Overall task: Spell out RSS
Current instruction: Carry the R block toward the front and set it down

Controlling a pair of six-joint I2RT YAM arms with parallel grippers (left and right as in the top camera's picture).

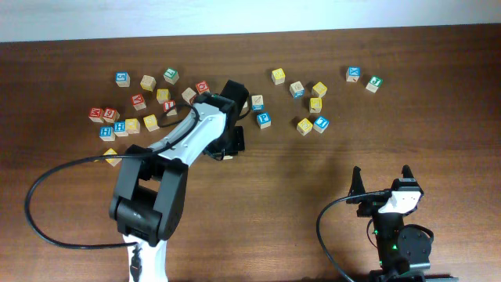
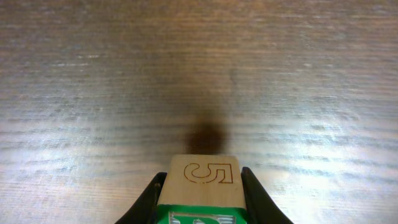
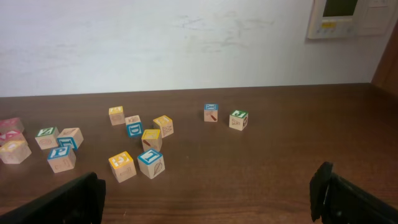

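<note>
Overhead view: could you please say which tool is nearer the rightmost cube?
Right. The right tool lies straight below the cube in frame; the left tool is farther, down-left.

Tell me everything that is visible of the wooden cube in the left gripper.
The cube is pale wood. One face bears an outlined 5; the adjoining face has a green border, its letter cut off by the frame. The left gripper clamps it on two opposite sides with dark fingers. It sits square, not tilted. Its shadow on the brown table suggests it hangs lifted, touching only the fingers.
</note>
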